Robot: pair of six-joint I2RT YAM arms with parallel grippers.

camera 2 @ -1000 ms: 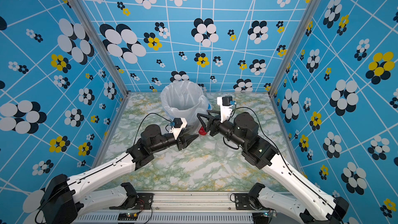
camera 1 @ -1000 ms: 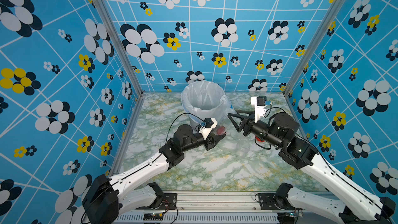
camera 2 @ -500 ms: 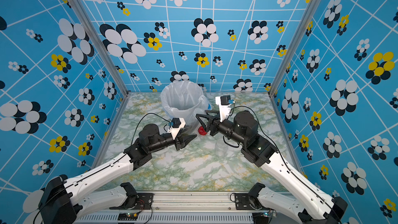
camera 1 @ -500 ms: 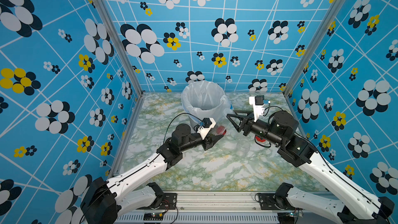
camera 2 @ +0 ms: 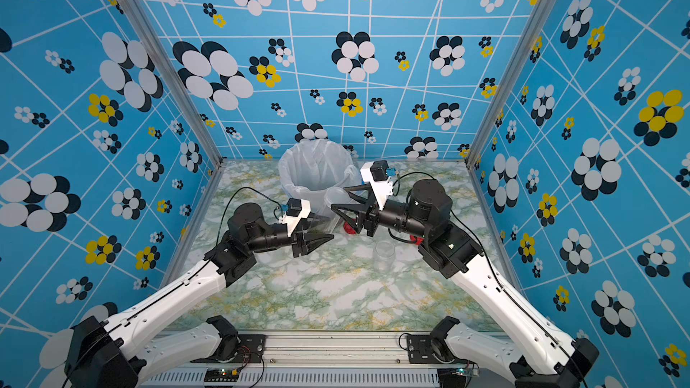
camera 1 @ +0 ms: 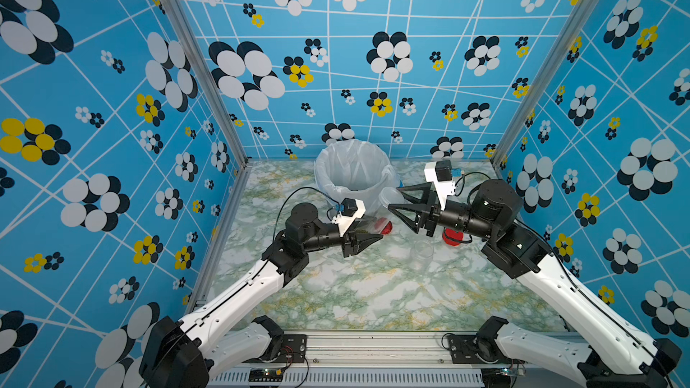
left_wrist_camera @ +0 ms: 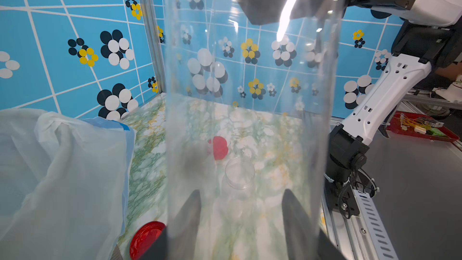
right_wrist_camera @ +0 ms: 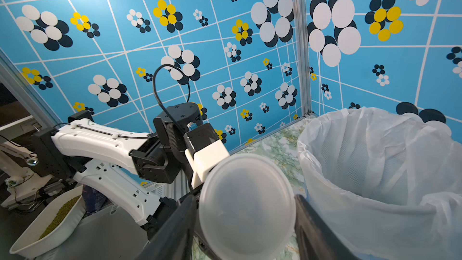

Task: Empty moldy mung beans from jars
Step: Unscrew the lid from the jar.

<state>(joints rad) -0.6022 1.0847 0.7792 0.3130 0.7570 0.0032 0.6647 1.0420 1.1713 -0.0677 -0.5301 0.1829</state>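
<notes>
Although both top views take in the whole green-veined marble table [camera 1: 373, 293], only the right wrist view catches a white tub [right_wrist_camera: 50, 223] of olive grains outside the enclosure, beyond the left arm's base. Nearest on the table, 1 short clear jar [camera 1: 422, 253] stands upright and lidless, right of centre. Just past it to the left, the left gripper [left_wrist_camera: 241, 208] is clamped on the slim jar [left_wrist_camera: 250, 83], a smooth see-through cylinder held tilted off the table. The top views show the mung beans [camera 1: 360, 232] as a dull olive heap in its lower end by the fingers, a part the left wrist view does not reach. 1 flat red lid [camera 1: 382, 225] lies just beside the bucket, another under the right arm. The right gripper [camera 1: 394, 198] has its jaws flanking the round, frosted whitish lid [right_wrist_camera: 246, 206] at the slim jar's upper end; whether they press it I cannot tell. Farthest stands the bucket [camera 1: 351, 177], lined with a crinkled white bag
</notes>
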